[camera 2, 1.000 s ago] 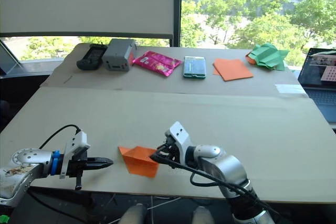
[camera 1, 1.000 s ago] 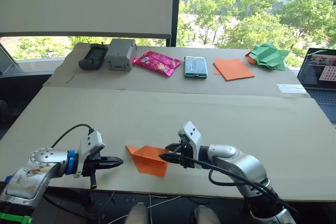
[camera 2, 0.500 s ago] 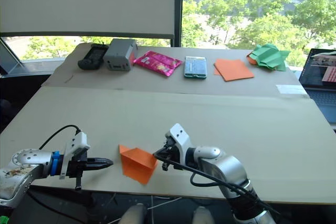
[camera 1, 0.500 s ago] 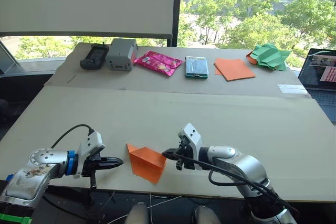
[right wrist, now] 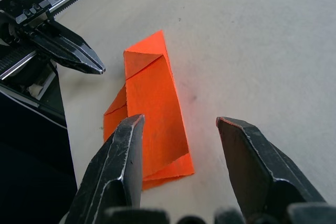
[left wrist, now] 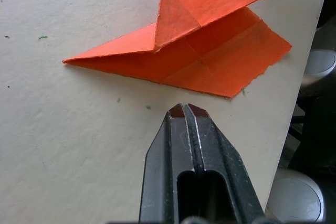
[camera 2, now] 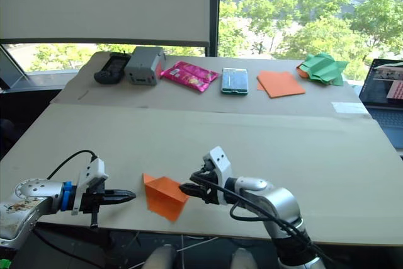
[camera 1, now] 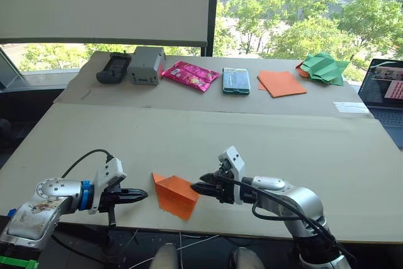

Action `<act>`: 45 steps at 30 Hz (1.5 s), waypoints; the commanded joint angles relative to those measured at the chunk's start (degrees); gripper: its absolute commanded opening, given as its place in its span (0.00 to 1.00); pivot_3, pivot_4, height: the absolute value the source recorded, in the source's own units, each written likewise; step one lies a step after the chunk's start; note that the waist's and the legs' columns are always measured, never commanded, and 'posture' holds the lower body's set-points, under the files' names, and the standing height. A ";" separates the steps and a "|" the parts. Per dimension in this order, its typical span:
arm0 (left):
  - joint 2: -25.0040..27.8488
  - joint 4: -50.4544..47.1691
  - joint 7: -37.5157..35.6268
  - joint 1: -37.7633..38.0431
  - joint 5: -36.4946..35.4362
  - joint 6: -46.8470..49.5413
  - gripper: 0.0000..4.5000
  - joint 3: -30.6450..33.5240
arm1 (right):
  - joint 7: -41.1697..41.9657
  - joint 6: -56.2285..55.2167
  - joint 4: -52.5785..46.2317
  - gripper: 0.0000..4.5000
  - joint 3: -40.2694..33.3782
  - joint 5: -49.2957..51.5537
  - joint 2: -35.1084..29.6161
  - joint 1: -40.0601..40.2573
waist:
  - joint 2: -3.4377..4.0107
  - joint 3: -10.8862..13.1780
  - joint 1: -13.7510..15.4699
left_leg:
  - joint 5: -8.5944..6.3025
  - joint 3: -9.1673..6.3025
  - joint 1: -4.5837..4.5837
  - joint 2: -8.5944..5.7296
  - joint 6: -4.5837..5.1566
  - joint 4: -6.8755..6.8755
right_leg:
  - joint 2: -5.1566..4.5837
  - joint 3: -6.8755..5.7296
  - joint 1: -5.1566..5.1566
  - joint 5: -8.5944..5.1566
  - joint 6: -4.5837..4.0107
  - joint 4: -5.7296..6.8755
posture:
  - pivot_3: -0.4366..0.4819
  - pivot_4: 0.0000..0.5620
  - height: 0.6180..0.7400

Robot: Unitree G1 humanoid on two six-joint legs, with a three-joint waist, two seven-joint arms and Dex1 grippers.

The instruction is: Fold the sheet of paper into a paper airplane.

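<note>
The orange sheet of paper (camera 1: 175,194) lies near the table's front edge, folded into a small paper airplane shape (left wrist: 199,61) with a sharp point and layered triangular flaps, one flap raised. My left gripper (camera 1: 143,195) is shut, its tips on the table a short way left of the paper and apart from it. My right gripper (camera 1: 196,188) is open just right of the paper, its two fingers (right wrist: 126,145) spread above the paper's near end with nothing held. In the right wrist view the left gripper (right wrist: 97,68) points at the paper (right wrist: 152,114).
Along the back strip of the table (camera 1: 264,137) lie a black device (camera 1: 113,67), a grey box (camera 1: 145,65), a pink packet (camera 1: 189,75), a teal phone (camera 1: 236,80), smooth orange sheets (camera 1: 281,83) and green crumpled paper (camera 1: 323,67). A laptop (camera 1: 387,86) stands at the right.
The paper has kept its folded shape and turned a little, its near edge now closer to the table's front edge. The right gripper has stayed close beside it. The left gripper has stayed put.
</note>
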 commanded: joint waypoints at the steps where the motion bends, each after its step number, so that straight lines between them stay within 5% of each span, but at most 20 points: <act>1: 0.33 -0.65 -0.30 0.04 0.14 -0.69 0.00 -0.07 | -0.08 0.05 -2.04 0.56 0.47 1.50 -0.32 0.83 | -0.01 0.00 0.00 | 0.00 0.00 0.00 0.00 0.00 0.00 | 0.00 0.00 0.00 0.00 0.00 0.00 | 0.48 0.27 0.69; 15: 0.42 -0.79 -0.16 0.03 0.03 -0.39 0.00 -0.32 | 0.55 -0.60 -1.49 0.56 1.36 2.65 -0.05 1.37 | -0.03 -0.02 -0.01 | 0.00 0.00 0.01 0.00 0.00 0.02 | 0.00 0.00 0.01 0.00 0.00 0.07 | 0.48 0.27 0.69; 23: 0.32 -0.79 -0.08 -0.25 0.03 -0.37 0.00 -0.54 | 0.16 -1.21 -1.16 0.01 1.54 2.98 -0.15 0.97 | -0.05 -0.03 -0.01 | 0.00 -0.01 0.02 0.00 0.01 0.04 | 0.00 0.00 0.00 0.00 0.00 0.22 | 0.48 0.27 0.69; 32: -0.65 -0.67 0.78 -1.84 -0.91 0.71 0.00 -0.28 | -0.84 -8.55 -2.85 0.01 0.68 -0.12 -0.64 -1.37 | -0.11 -0.07 -0.03 | 0.01 -0.01 0.03 0.00 0.01 0.05 | 0.00 0.00 0.00 0.00 0.00 0.28 | 0.48 0.27 0.69; 39: -1.90 -0.03 1.10 -3.73 -0.66 1.42 0.00 -1.30 | -3.54 -45.02 -4.43 0.01 14.47 -35.33 -18.08 -10.56 | -0.11 -0.08 0.07 | 0.01 0.02 0.02 -0.06 0.00 0.12 | 0.00 0.04 0.01 0.00 0.01 0.22 | 0.48 0.27 0.69; 45: -2.41 0.38 1.14 -4.93 -0.70 1.71 0.00 -1.99 | -15.33 -73.08 6.67 0.01 26.88 -70.03 -26.64 -12.10 | -0.33 -0.18 -0.15 | 0.02 0.03 0.39 -0.05 0.02 0.09 | 0.00 0.05 0.33 0.00 0.01 0.30 | 0.48 0.27 0.69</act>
